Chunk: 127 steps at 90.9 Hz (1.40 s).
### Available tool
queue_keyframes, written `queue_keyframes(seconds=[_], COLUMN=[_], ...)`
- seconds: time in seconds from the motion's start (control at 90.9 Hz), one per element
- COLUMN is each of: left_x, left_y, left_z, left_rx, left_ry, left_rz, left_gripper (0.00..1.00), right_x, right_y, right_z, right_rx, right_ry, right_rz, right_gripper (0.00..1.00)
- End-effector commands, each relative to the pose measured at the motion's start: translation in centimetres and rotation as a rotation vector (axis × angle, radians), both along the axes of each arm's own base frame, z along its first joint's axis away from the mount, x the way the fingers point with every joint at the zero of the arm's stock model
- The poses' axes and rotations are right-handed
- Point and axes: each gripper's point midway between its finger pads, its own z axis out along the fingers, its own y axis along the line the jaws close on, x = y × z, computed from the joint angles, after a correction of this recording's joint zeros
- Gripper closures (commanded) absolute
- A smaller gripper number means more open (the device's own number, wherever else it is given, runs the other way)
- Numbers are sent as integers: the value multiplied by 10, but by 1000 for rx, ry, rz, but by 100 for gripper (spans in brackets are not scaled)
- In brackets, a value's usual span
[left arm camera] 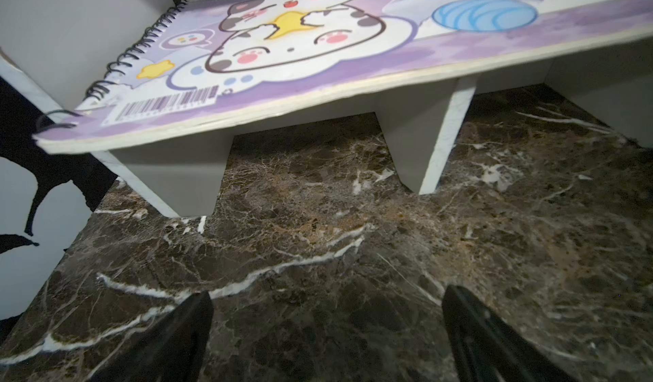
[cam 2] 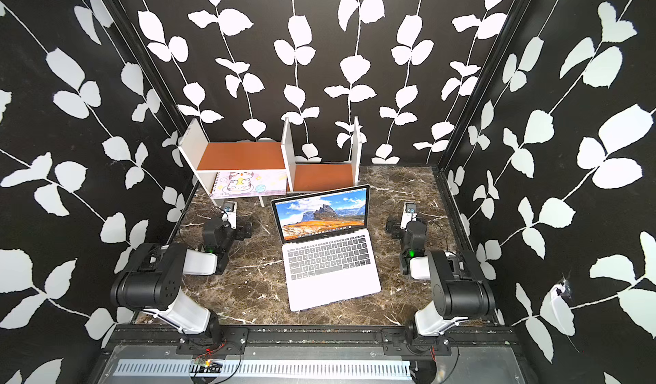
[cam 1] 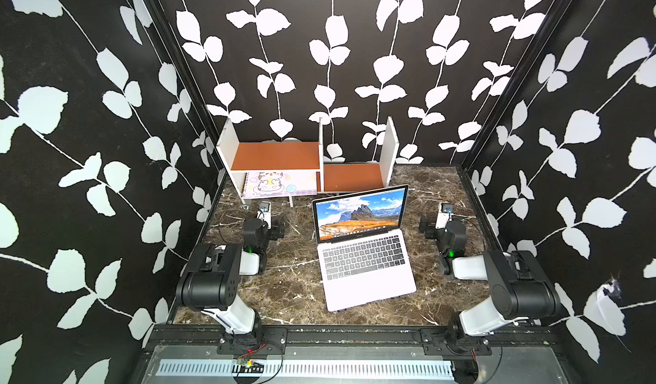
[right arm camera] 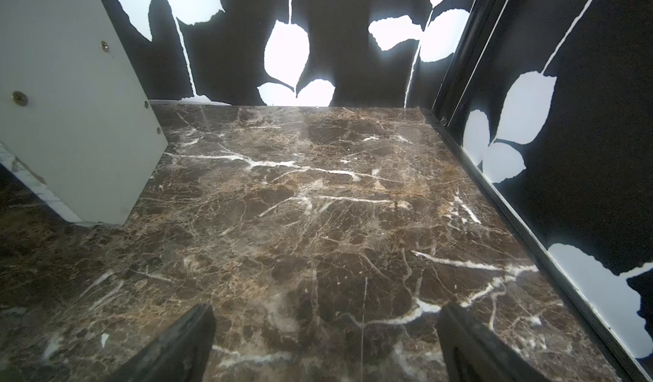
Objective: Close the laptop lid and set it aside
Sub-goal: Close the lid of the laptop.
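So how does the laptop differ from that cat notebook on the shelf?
The laptop stands open on the marble table, screen lit; the notebook lies closed in the white shelf. The laptop is silver-grey with black keys; the notebook is pastel purple with a cartoon cat. Both are flat rectangles.

What we cannot see

We see only the screen side of the laptop lid; its outer face is turned away. The shelf covers the far part of the cat notebook, which the left wrist view crops. Both wrist views cut the jaws off at the frame edge. The laptop key legends are too small to read.
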Motion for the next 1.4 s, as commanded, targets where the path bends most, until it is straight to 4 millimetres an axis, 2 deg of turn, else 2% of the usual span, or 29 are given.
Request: queue_keyframes(seconds=[0.0,0.286,0.462,0.561,0.605,0.638,0.715,0.781,0.869,0.935,1.001,1.067,1.166,1.254,1.386], left_x=[4,4,0,-16,-20,-23,-30,-35,-44,-53,-61,-71,-85,-98,-111], left_y=[-1,-1,3,7,8,9,14,8,6,4,-8,-21,-38,-53,-71], left_z=[14,14,20,36,50,54,64,76,86,93,102,114,128,145,170], left_rx=[2,1,-2,-6,-17,-35,-116,-164,-285,-379,-464,-538,-666,-783,-887], left_ry=[-35,-35,-65,-112,-140,-123,-72,-55,-40,-42,-59,-79,-88,-109,-136], left_rz=[-10,-7,13,34,45,56,111,93,120,132,81,10,-75,-163,-296], left_gripper=[1,1,1,1,1,1,1,1,1,1,1,1,1,1,1], right_x=[6,5,-10,-19,-25,-29,-41,-49,-63,-72,-79,-84,-92,-103,-118], right_y=[-1,-2,-18,-14,-16,-19,-16,-5,2,18,42,72,108,130,155], right_z=[12,12,21,51,62,75,88,96,95,108,126,141,163,189,214], right_rx=[0,3,15,18,76,134,223,305,485,604,657,687,743,780,749], right_ry=[-36,-40,-88,-103,-83,-91,-70,-94,-138,-226,-271,-235,-187,-199,-168], right_rz=[-10,-17,-115,-85,-110,-145,-149,-93,-80,20,180,362,592,764,875], right_gripper=[0,1,0,0,0,0,1,0,0,0,0,0,11,23,25])
